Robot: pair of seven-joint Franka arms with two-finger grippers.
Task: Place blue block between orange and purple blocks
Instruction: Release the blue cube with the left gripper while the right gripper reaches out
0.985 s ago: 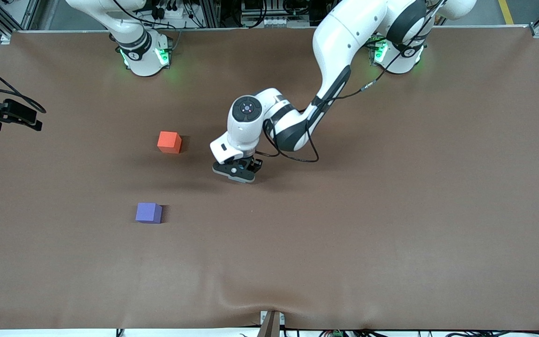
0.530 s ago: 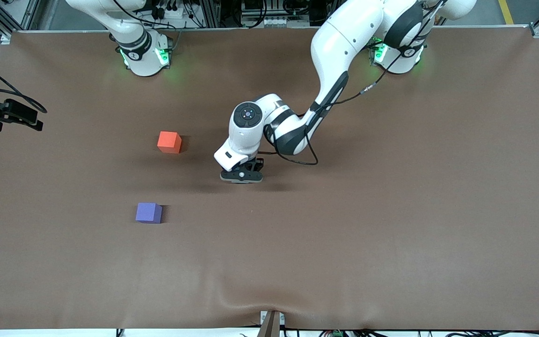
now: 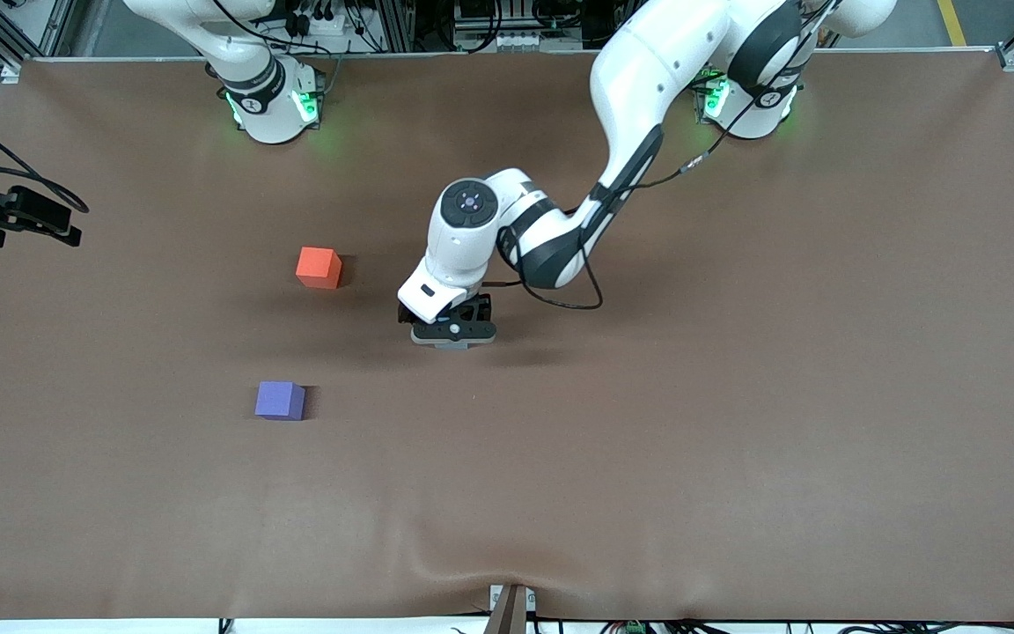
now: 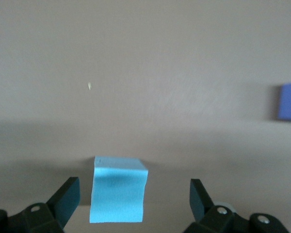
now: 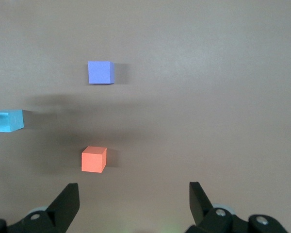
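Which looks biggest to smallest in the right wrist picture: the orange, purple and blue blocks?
1. orange block
2. purple block, slightly smaller but close to the orange one
Unranked: blue block, cut by the picture's edge, so unsure where it falls
Nearness to the camera may explain the small difference.

Front camera looks down from high across the table; both wrist cameras face downward, sharing the purple block and blue block

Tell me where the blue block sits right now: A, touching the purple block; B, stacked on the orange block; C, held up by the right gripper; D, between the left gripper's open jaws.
D: in the left wrist view the blue block sits on the table between the left gripper's open jaws.
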